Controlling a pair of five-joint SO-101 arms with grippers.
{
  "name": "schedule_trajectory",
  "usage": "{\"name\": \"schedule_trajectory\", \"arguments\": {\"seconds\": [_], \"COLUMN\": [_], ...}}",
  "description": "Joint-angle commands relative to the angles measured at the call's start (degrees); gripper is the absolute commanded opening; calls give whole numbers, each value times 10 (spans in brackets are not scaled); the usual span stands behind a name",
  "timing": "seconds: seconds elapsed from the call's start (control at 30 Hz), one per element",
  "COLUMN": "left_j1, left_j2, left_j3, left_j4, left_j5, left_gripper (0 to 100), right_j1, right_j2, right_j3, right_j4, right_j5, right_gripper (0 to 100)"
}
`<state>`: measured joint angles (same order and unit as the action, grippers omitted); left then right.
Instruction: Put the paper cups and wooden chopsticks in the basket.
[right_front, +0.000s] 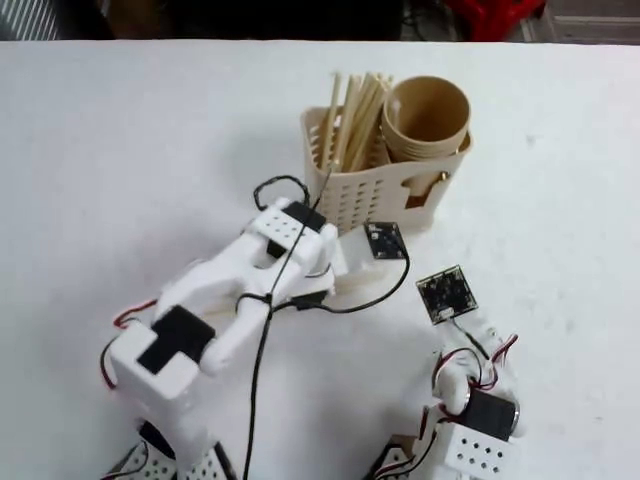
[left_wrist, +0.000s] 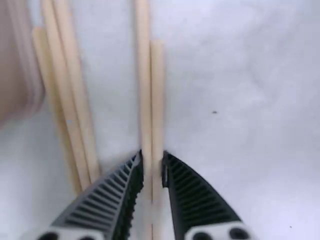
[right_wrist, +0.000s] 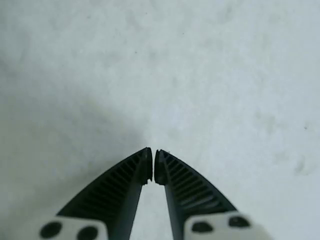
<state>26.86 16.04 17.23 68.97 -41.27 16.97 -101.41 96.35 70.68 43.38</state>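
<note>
Basket (right_front: 372, 195) sits at about one o'clock from the middle of the table (right_front: 130, 130) on my high view. Wooden chopsticks (right_front: 350, 105) stand in its nine-o'clock compartment and stacked paper cups (right_front: 428, 118) in the three-o'clock one. My left arm (right_front: 240, 290) stretches from seven o'clock up to the basket's near wall. On its wrist view the left gripper (left_wrist: 152, 162) has its fingers pinching a pair of chopsticks (left_wrist: 150, 90), with more sticks (left_wrist: 70, 100) just beside them. The right arm (right_front: 470, 415) sits at five o'clock; the right gripper (right_wrist: 153, 157) has its fingers pressed together above the table.
</note>
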Motion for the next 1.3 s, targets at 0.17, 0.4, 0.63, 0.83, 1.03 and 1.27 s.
{"name": "schedule_trajectory", "arguments": {"seconds": [0.17,0.4,0.63,0.83,1.03,1.27], "left_j1": [0,11,15,15,15,11], "left_j2": [-292,-492,-505,-415,-302,-249], "left_j3": [-12,-17,-140,-262,-351,-387], "left_j4": [116,116,4,-147,-266,-251], "left_j5": [6,43,165,260,316,397], "left_gripper": [22,21,21,22,24,64], "right_j1": [-7,-7,-7,-7,-7,-7], "right_j2": [-3,-3,-3,-3,-3,-3], "right_j3": [6,6,6,6,6,6], "right_j4": [2,2,2,2,2,2], "right_j5": [-1,-1,-1,-1,-1,-1], "right_gripper": [32,32,32,32,32,32]}}
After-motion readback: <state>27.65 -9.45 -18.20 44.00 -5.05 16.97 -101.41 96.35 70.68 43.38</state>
